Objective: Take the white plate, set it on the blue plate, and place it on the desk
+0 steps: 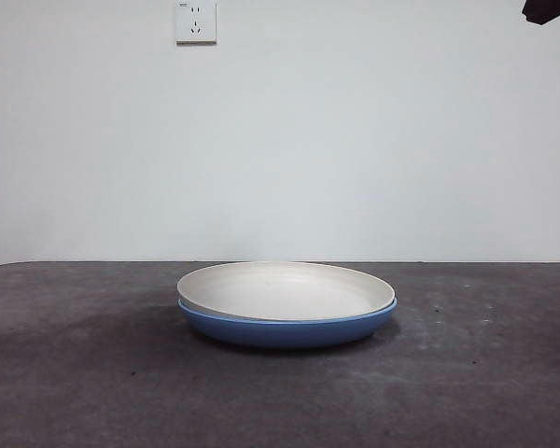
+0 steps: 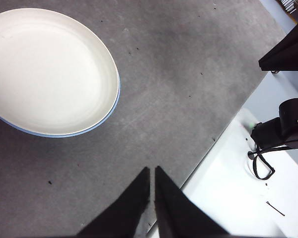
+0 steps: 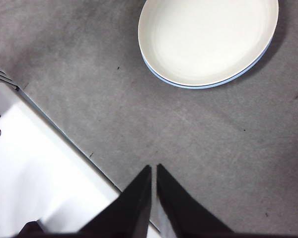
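The white plate (image 1: 286, 289) rests nested on top of the blue plate (image 1: 285, 328) in the middle of the desk (image 1: 75, 373). From above, the white plate (image 2: 47, 69) covers the blue plate (image 2: 64, 134), which shows only as a thin rim; the same holds for the white plate (image 3: 208, 37) and the blue plate's rim (image 3: 203, 86) in the right wrist view. My left gripper (image 2: 152, 171) is shut and empty, high above the desk and well away from the plates. My right gripper (image 3: 153, 168) is likewise shut and empty, apart from the stack.
A black arm tip (image 1: 549, 9) shows at the top right corner of the front view. A wall socket (image 1: 195, 21) sits on the white wall behind. The desk's edge and white base (image 2: 238, 188) lie beside the left gripper; the right arm's black gripper (image 2: 288, 49) hangs there.
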You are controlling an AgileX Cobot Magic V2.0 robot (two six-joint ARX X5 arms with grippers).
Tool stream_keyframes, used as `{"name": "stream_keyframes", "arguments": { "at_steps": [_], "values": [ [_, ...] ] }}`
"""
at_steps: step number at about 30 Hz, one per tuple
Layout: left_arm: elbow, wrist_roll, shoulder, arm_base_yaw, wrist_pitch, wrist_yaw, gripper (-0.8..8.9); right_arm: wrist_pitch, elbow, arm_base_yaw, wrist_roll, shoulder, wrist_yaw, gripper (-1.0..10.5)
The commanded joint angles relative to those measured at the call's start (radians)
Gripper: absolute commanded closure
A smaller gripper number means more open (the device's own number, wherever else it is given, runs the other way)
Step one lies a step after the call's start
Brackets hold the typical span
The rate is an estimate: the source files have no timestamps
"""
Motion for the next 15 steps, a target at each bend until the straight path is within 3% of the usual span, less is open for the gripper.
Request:
{"name": "stream_keyframes", "arguments": {
  "at_steps": [1,4,6,8,15],
  "values": [
    [0.011,0.006,0.006,-0.006,0.011,0.002,7.98,0.009,0.019,0.006,-0.011,0.008,-0.002,9.3],
    [0.011,0.009,-0.009,-0.003,0.005,0.003,7.98,0.009,0.019,0.006,-0.011,0.008,-0.002,9.3],
    [0.011,0.088,-0.036,0.005,0.024,-0.008,7.98,0.009,0.019,0.006,-0.011,0.008,-0.002,9.3],
    [0.010,0.109,-0.079,0.035,0.095,-0.041,7.98,0.009,0.019,0.006,-0.011,0.008,-0.002,9.3],
    [-0.129,0.110,-0.325,0.254,0.582,-0.113,7.98,0.011,0.019,0.006,-0.011,0.008,-0.002,9.3]
  ]
}}
